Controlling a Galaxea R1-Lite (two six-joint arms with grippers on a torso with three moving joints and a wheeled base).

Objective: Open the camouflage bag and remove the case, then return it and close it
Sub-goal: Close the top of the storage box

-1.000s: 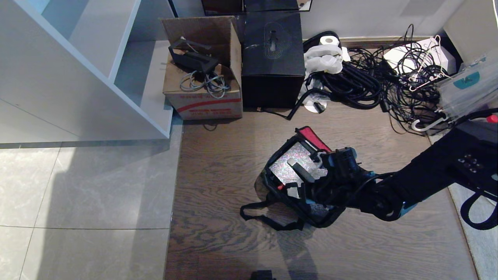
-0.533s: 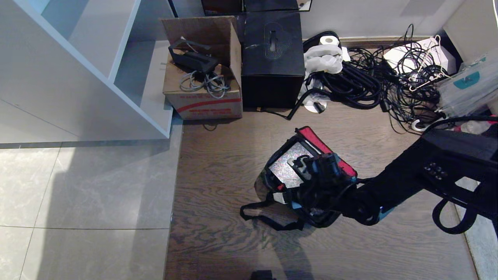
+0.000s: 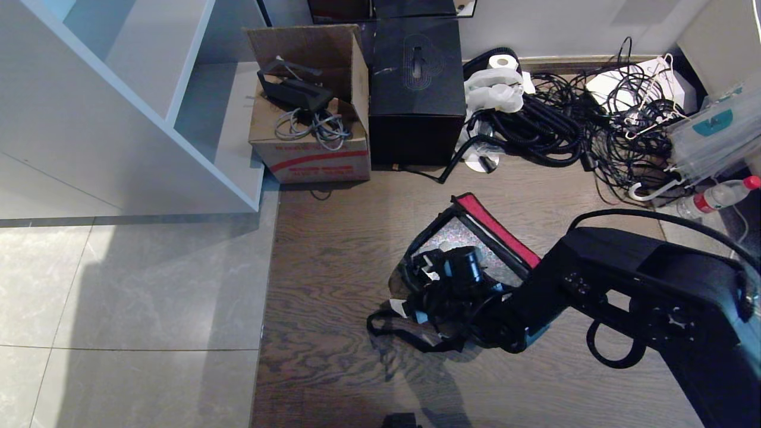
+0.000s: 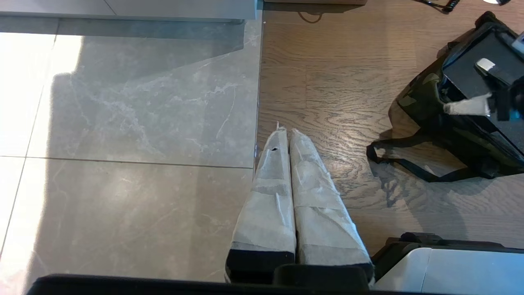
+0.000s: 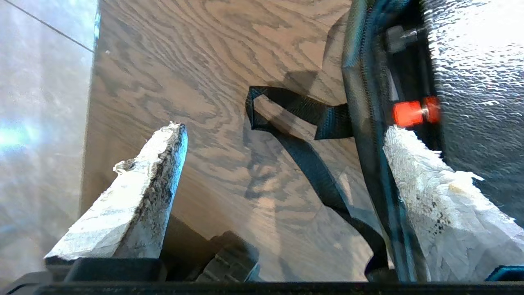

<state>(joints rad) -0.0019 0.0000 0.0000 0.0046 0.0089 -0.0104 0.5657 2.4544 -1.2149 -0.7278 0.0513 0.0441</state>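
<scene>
Bag open on the wooden floor, right gripper spread over its near-left edge.

The camouflage bag (image 3: 410, 279) lies on the wood floor (image 3: 333, 261) in front of the black box (image 3: 416, 89), its lid with the red lining (image 3: 496, 229) flipped up; its long axis runs diagonally from far-left to near-right in the head view, with a black strap (image 3: 392, 330) trailing toward the tiles. The right gripper (image 5: 282, 164) is wide open, one finger beside the bag's rim, the other over bare wood. The left gripper (image 4: 286, 135) hangs pressed together, well apart from the bag.
</scene>
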